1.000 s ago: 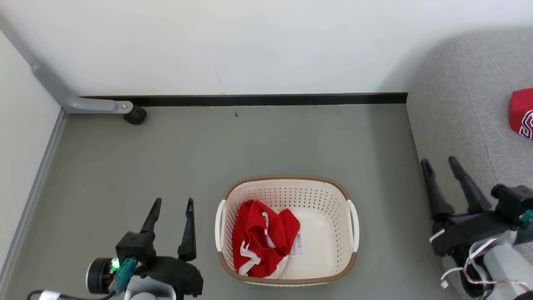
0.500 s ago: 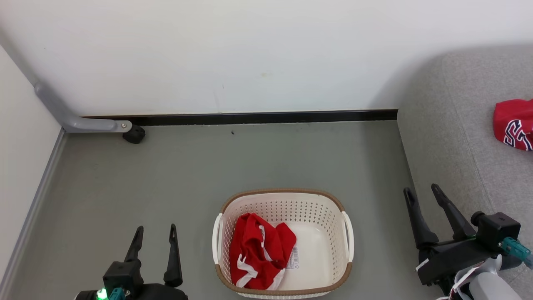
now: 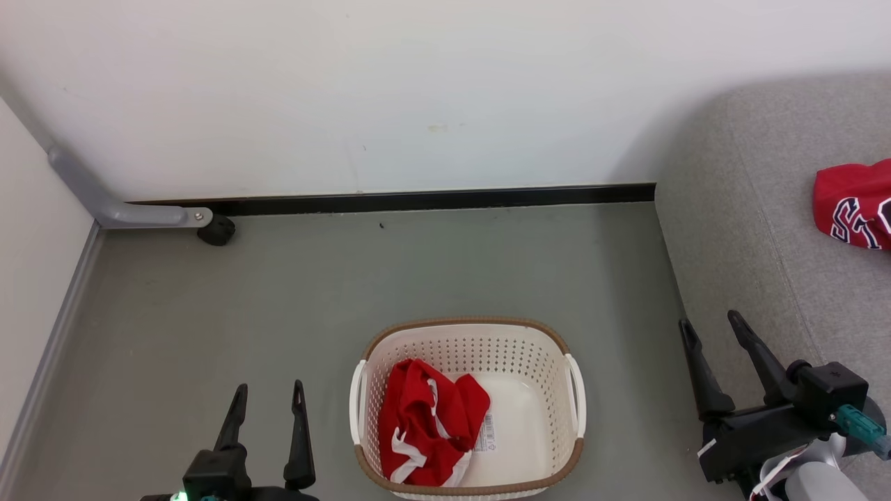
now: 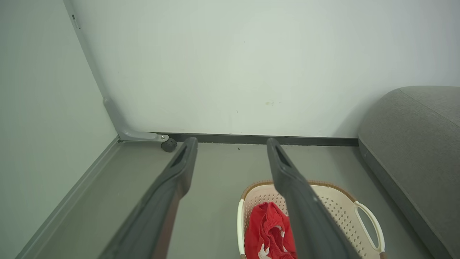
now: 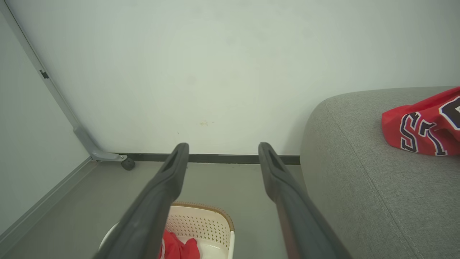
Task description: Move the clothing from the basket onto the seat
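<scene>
The cream basket (image 3: 575, 396) with a brown rim stands on the grey floor, holding crumpled red shorts (image 3: 428, 431) with white stripes in its left half. A red jersey (image 3: 853, 205) with lettering lies on the grey seat (image 3: 752, 229) at the right. My left gripper (image 3: 269, 393) is open and empty, left of the basket. My right gripper (image 3: 711, 325) is open and empty, at the seat's left edge, right of the basket. The left wrist view shows the basket (image 4: 366, 223) and shorts (image 4: 267, 232) below its fingers. The right wrist view shows the jersey (image 5: 424, 129) on the seat (image 5: 359, 172).
A white wall with a black baseboard (image 3: 431, 200) runs behind the floor. A grey metal leg with a black caster (image 3: 216, 229) stands in the back left corner. A second wall closes the left side.
The head camera has tilted and turned, shifting the whole picture down and left. Both grippers sit lower in the view, still open. The shorts and jersey lie as before.
</scene>
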Controlling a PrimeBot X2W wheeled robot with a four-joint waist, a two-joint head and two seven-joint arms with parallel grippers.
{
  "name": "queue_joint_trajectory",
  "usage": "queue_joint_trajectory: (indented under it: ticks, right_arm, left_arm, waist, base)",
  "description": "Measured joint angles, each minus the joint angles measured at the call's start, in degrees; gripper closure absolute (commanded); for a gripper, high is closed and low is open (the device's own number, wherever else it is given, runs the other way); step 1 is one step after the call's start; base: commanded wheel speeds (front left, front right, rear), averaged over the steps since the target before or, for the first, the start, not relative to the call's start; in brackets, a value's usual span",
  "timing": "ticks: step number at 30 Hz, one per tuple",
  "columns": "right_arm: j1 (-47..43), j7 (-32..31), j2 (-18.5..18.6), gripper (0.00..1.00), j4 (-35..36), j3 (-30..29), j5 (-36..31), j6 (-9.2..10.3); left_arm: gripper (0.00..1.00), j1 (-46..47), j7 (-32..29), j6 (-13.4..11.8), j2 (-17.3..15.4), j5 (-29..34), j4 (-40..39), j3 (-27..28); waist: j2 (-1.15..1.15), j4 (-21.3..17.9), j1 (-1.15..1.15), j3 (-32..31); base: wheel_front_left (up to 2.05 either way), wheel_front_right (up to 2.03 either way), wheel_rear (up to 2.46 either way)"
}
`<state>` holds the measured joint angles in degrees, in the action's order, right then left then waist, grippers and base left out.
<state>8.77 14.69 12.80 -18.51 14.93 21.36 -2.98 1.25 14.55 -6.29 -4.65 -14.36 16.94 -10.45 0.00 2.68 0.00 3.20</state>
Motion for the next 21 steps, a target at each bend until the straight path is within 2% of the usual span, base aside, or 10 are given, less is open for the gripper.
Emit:
queue_joint_trajectory:
  ticks: [12, 21]
  right_arm:
    - [-0.2, 0.0, 0.0, 0.0, 2.5, -0.8, -0.8, 0.04]
    - [1.8, 0.0, 0.9, 0.0, 6.2, -2.4, -1.8, -0.09]
  left_arm:
    - [0.0, -0.6, 0.0, -0.2, 0.7, 0.9, -0.9, -0.7]
    - [0.0, -0.1, 0.0, 1.8, 1.6, 0.9, -0.8, -5.0]
  waist:
    - [0.0, -0.3, 0.0, 1.0]
    - [0.0, -0.7, 0.0, 5.3]
  base:
    - [0.0, 0.0, 0.0]
    - [0.0, 0.0, 0.0]
